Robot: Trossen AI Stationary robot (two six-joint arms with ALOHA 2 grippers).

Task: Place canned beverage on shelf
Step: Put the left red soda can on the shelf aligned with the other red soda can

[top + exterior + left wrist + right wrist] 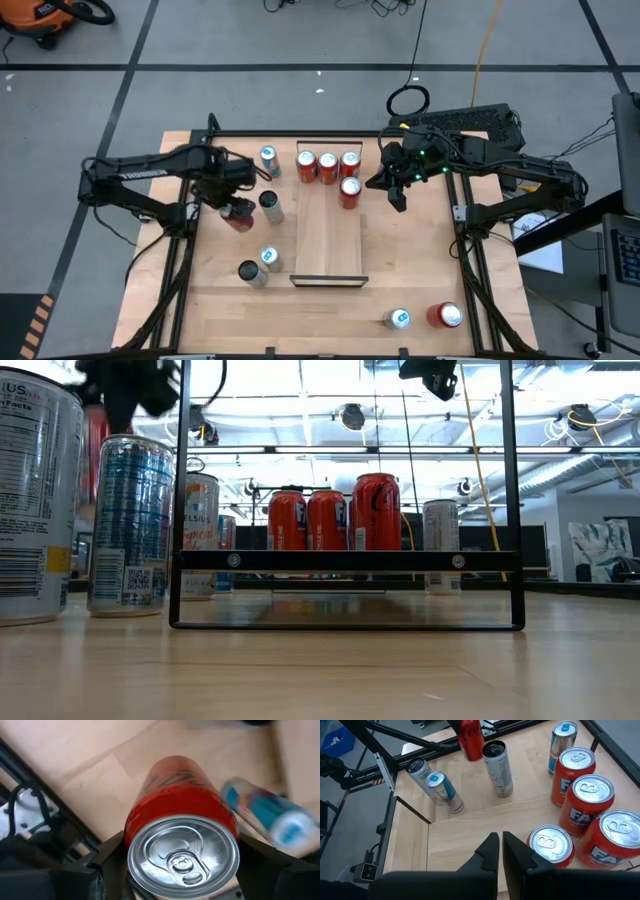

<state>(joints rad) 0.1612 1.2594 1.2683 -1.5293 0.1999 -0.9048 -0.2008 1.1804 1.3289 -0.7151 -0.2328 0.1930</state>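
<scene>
Your left claw (236,203) grips red can (238,214), left of shelf (328,235), above table (420,260). Left wrist view alone shows fingers (112,855) clamping can sides. Right claw (398,196) closed, empty, just right of shelf; right wrist view shows four orange cans (580,817) on shelf end.

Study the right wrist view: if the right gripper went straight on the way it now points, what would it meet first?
Probably bare shelf board: the shut right gripper points between the orange cans and the slim silver cans. Depth is uncertain.
</scene>
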